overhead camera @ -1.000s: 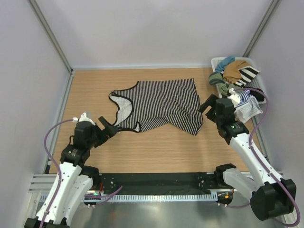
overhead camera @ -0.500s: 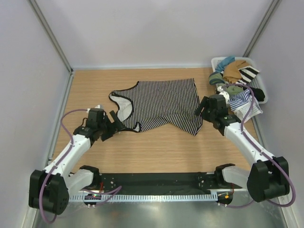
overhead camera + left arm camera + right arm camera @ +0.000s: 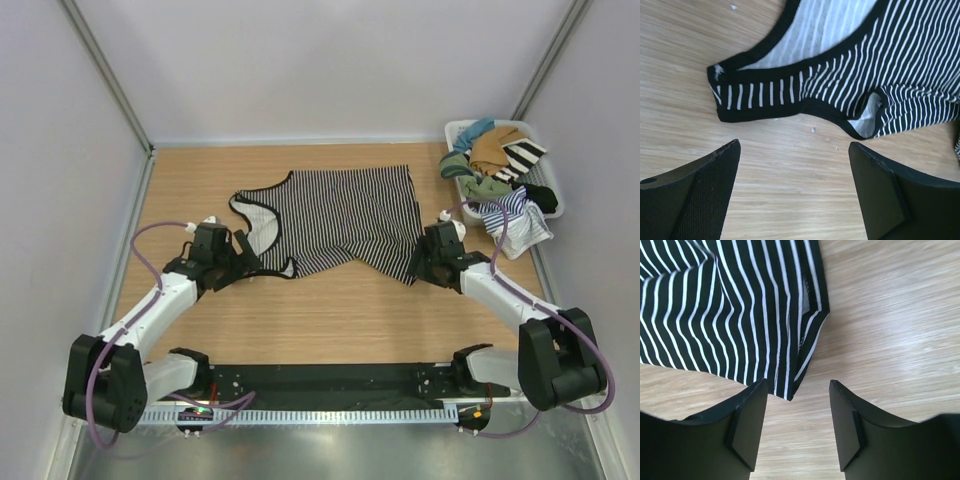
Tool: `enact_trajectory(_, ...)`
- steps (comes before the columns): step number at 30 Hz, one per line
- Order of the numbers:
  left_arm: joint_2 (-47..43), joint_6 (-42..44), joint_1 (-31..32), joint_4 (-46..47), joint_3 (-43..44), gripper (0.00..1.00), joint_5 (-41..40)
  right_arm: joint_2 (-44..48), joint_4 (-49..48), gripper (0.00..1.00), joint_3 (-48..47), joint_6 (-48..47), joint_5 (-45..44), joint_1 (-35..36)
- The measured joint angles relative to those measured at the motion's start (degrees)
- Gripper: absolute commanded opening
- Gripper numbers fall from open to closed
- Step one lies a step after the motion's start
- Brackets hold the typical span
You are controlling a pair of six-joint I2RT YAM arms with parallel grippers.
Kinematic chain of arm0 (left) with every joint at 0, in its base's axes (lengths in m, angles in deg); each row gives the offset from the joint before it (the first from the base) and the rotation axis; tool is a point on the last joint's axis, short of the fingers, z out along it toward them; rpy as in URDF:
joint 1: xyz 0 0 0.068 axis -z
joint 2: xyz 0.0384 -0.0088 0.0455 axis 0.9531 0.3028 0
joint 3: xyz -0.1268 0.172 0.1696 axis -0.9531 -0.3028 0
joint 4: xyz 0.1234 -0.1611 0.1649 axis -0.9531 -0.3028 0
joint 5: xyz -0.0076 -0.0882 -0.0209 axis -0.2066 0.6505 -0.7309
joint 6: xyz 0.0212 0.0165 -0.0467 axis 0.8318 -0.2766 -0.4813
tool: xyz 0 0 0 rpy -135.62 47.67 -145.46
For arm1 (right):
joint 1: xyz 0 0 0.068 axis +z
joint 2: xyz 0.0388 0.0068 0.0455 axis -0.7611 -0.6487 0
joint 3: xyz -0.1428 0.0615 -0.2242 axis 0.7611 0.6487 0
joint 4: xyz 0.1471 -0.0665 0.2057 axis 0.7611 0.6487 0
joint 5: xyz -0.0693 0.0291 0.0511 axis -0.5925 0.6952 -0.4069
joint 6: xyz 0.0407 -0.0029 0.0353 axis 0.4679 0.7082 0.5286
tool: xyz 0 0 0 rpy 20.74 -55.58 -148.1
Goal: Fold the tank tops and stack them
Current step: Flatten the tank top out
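My left arm (image 3: 150,310) reaches low from its near-left base toward the far right. My left gripper (image 3: 243,262) points right, with its jaws spread wide and nothing between them. My right arm (image 3: 505,295) stretches low from the near-right base toward the left. My right gripper (image 3: 420,265) points left, with its jaws parted less widely and also empty.

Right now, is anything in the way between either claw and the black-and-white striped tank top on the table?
Nothing visible. The left claw is open just short of the tank top at its shoulder strap, with only bare table between. The right claw is open, with the hem corner at the mouth of its gap.
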Motion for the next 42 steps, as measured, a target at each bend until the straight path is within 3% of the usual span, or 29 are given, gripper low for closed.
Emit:
enact_trajectory(4,0.22,-1.51,-0.37,1.14,-0.83,0.94,-2.91,-2.45,-0.09,0.57,0.11,0.61,0.07,2.54)
enact_trajectory(6,0.55,-2.29,-0.37,1.57,-1.40,0.97,-3.89,-3.34,-0.39,0.50,0.50,1.09,-0.15,3.85)
enact_trajectory(12,4.52,-4.59,-0.68,0.94,-1.49,0.97,-8.28,-3.10,-0.90,0.02,1.49,2.47,-0.74,4.68)
enact_trajectory(16,6.01,-5.70,-1.55,0.52,-1.51,0.93,-9.46,0.31,0.28,0.01,1.42,3.91,-1.46,4.68)
enact_trajectory(19,6.01,-6.21,-2.54,1.18,-1.77,0.84,-9.77,4.04,2.49,0.01,-0.02,4.33,-1.99,4.68)
enact_trajectory(23,6.01,-7.37,-3.37,2.97,-3.17,0.63,-10.19,5.14,4.50,0.01,-5.05,4.52,-3.58,4.55)
enact_trajectory(31,9.75,-7.54,-3.50,6.97,-2.97,0.61,-10.45,2.47,4.11,0.01,-9.05,6.32,-4.28,1.86)
enact_trajectory(34,11.72,-7.54,-3.50,9.11,-2.25,0.43,-10.21,0.20,3.72,0.01,-10.67,6.99,-4.13,0.44)
enact_trajectory(37,13.62,-7.65,-3.58,10.43,-1.79,0.16,-10.27,-2.21,3.10,0.01,-12.98,7.23,-3.61,-1.55)
enact_trajectory(38,13.94,-7.58,-3.69,10.51,-1.60,0.02,-10.23,-3.41,2.75,0.01,-14.19,7.23,-3.30,-2.69)
enact_trajectory(42,14.53,-7.28,-4.92,9.75,-0.96,0.00,-10.45,-7.89,1.51,0.01,-18.82,7.26,-1.73,-6.36)
